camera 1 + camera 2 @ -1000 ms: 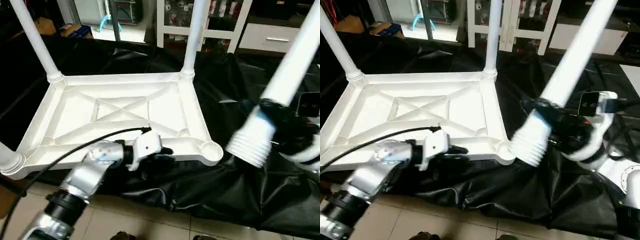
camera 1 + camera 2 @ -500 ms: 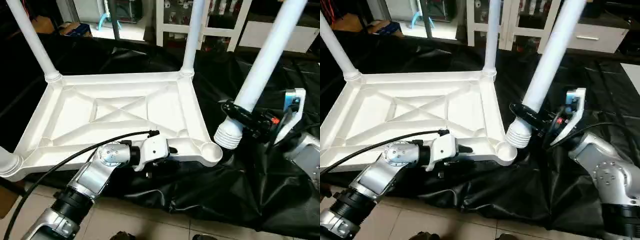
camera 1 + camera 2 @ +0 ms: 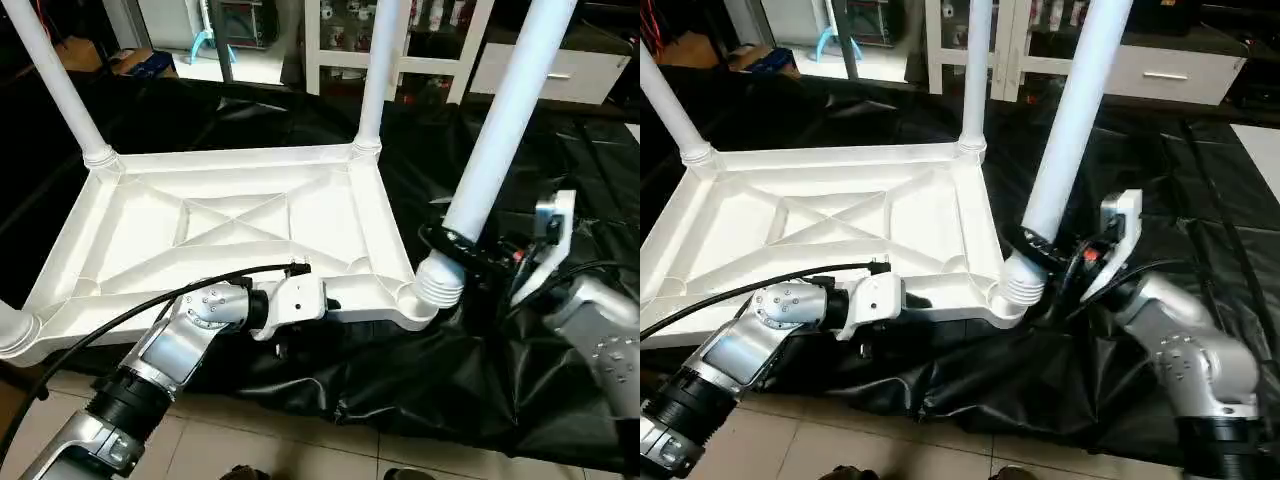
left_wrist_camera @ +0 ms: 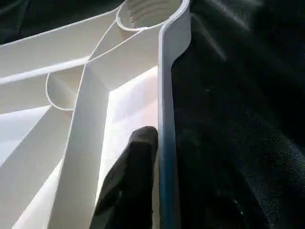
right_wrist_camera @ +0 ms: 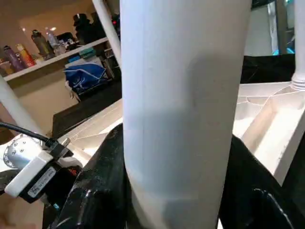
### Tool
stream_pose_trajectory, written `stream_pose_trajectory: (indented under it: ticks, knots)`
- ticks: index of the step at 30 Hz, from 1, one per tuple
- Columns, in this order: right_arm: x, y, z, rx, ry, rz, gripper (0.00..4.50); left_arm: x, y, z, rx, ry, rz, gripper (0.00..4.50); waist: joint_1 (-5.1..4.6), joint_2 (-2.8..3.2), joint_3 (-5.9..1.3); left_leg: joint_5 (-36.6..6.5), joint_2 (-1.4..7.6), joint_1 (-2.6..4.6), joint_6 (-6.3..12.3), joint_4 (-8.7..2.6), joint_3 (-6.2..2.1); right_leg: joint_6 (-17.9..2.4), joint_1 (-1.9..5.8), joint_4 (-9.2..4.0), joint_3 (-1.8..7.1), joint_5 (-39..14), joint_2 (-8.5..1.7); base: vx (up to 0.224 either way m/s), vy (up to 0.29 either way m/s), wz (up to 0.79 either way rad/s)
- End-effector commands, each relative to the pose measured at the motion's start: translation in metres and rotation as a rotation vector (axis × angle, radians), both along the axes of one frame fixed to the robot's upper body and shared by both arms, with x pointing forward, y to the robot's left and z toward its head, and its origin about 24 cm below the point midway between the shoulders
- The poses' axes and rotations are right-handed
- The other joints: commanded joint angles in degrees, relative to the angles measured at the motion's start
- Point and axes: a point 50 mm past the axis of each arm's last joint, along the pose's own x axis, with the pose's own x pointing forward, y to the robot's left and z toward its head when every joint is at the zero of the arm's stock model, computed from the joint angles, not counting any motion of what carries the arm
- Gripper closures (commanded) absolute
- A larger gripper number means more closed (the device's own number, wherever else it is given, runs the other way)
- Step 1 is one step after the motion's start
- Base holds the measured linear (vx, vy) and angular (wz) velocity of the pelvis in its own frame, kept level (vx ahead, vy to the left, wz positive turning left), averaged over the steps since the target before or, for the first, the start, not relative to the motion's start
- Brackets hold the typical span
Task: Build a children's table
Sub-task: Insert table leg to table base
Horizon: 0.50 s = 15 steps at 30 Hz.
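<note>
One leg [image 3: 498, 120] in right hand [image 3: 462, 252]

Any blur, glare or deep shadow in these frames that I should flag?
Left wrist view: the gripper finger is a soft dark blur, the tabletop rim sharper. Right wrist view: the leg looms close, shaded low down. Eye views: right arm blurred, sheen on black sheet.

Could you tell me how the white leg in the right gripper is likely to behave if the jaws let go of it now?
The leg would probably tip: it is long, leaning, and its ribbed end looks only partly in the corner socket. It seems stiff, staying straight though the right gripper holds it low down. Being round and smooth, it could roll across the black sheet.
</note>
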Motion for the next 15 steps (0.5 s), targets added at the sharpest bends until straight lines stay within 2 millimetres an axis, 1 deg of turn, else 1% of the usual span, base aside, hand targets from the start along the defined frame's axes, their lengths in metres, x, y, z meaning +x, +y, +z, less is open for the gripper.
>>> stream_pose_trajectory:
  ticks: [1,3,4,5,7,9,10,13,14,15]
  knots:
    - [0.0,0.0,-0.003,0.003,-0.017,-0.013,2.66,-0.005,0.013,-0.023,0.114,0.072,0.032,3.7,-0.12,-0.58,-3.24,-16.5,0.4,1.4,1.57,-4.73,0.07,-11.4,1.92,-3.59,-0.02,-12.7,0.77,0.0,0.0,0.0]
    - [0.002,-0.001,-0.006,0.006,-0.019,-0.029,2.66,-0.006,0.014,-0.024,0.122,0.073,0.03,3.9,-0.2,-0.56,-3.26,-16.8,0.39,1.36,1.53,-4.75,0.06,-11.3,1.85,-3.6,-0.04,-13.0,0.69,0.0,0.0,0.0]
    - [0.003,-0.002,-0.009,0.011,-0.019,-0.045,2.66,-0.006,0.014,-0.026,0.134,0.076,0.029,4.01,-0.19,-0.6,-3.27,-17.5,0.38,1.49,1.24,-4.75,0.1,-11.4,1.75,-3.72,-0.01,-14.0,0.7,0.0,0.0,0.0]
    - [0.004,-0.003,-0.011,0.011,-0.021,-0.056,2.66,-0.007,0.014,-0.026,0.139,0.075,0.029,4.01,-0.19,-0.6,-3.27,-17.5,0.38,1.49,1.24,-4.75,0.1,-11.4,1.75,-3.72,-0.01,-14.0,0.7,0.0,0.0,0.0]
    - [0.006,-0.006,-0.018,0.028,-0.012,-0.082,2.66,-0.007,0.015,-0.027,0.145,0.074,0.033,4.15,-0.22,-0.58,-3.25,-17.5,0.36,1.44,1.18,-4.76,0.1,-11.6,1.77,-3.7,-0.01,-13.8,0.73,0.0,0.0,0.0]
    - [0.006,-0.007,-0.02,0.032,-0.008,-0.085,2.66,-0.007,0.015,-0.027,0.146,0.074,0.033,4.31,-0.2,-0.53,-3.22,-17.6,0.36,1.45,1.26,-4.83,0.08,-11.7,1.76,-3.75,-0.04,-13.9,0.77,0.0,0.0,0.0]
    - [0.006,-0.007,-0.023,0.042,0.007,-0.083,2.66,-0.007,0.015,-0.027,0.145,0.076,0.033,4.39,-0.22,-0.68,-3.25,-17.5,0.35,1.39,1.27,-4.84,0.07,-11.6,1.86,-3.72,-0.04,-13.8,0.8,0.0,0.0,0.0]
    - [0.006,-0.007,-0.031,0.06,0.035,-0.077,2.66,-0.006,0.014,-0.027,0.143,0.074,0.037,4.46,-0.22,-0.55,-3.26,-18.1,0.39,1.45,1.28,-4.87,0.03,-11.7,1.83,-3.77,-0.04,-14.4,0.72,0.0,0.0,0.0]
    - [0.006,-0.007,-0.034,0.068,0.041,-0.082,2.66,-0.005,0.014,-0.027,0.142,0.071,0.039,4.48,-0.26,-0.69,-3.27,-18.0,0.37,1.38,1.33,-4.86,0.05,-11.7,1.85,-3.74,-0.03,-14.3,0.73,0.0,0.0,0.0]
    - [0.006,-0.007,-0.034,0.07,0.042,-0.083,2.66,-0.005,0.014,-0.027,0.142,0.07,0.039,4.48,-0.25,-0.65,-3.24,-18.0,0.39,1.36,1.33,-4.91,0.03,-11.7,1.84,-3.76,-0.04,-14.4,0.7,0.0,0.0,0.0]
